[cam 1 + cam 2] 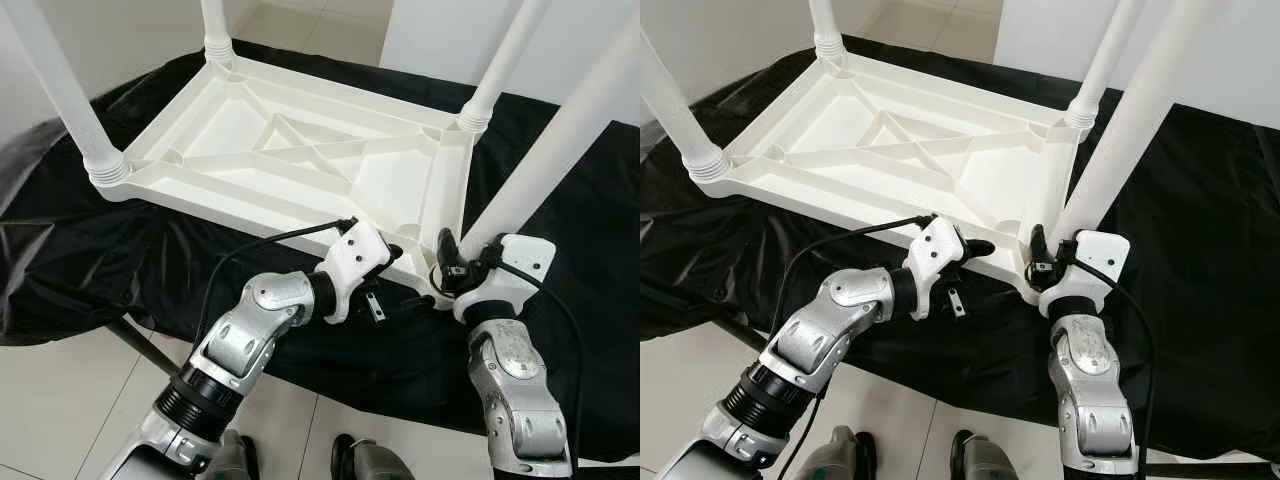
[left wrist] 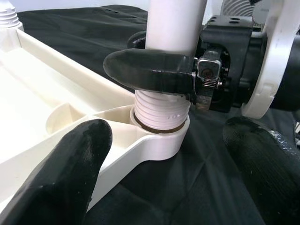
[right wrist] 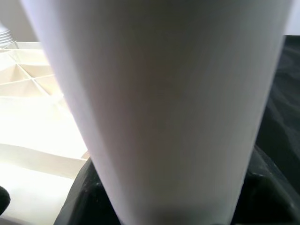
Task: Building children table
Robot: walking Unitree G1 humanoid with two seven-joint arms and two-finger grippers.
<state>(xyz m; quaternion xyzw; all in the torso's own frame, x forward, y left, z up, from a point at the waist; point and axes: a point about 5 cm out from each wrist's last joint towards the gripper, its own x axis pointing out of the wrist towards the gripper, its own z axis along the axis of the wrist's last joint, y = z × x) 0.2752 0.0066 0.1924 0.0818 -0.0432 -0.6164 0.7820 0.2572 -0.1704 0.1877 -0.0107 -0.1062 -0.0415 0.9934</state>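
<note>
The white plastic table top [image 1: 290,150] lies upside down on a black cloth. Three white legs stand in its corners: far left [image 1: 215,25], near left [image 1: 65,90] and far right [image 1: 505,60]. A fourth leg [image 1: 560,130] stands tilted at the near right corner, its threaded end in the socket [image 2: 159,140]. My right gripper [image 1: 455,262] is shut around this leg just above the thread; one black finger [image 2: 145,70] wraps it. The leg [image 3: 159,103] looms close in the right wrist view. My left gripper [image 1: 403,278] is open beside the same corner, one finger [image 2: 70,168] over the table's rim.
The black cloth [image 1: 120,250] covers a low support and hangs past its front edge. A dark bar [image 1: 140,345] slants beneath it at the left. Pale tiled floor [image 1: 60,400] lies in front, with my feet [image 1: 350,460] on it. A white panel [image 1: 440,30] stands behind.
</note>
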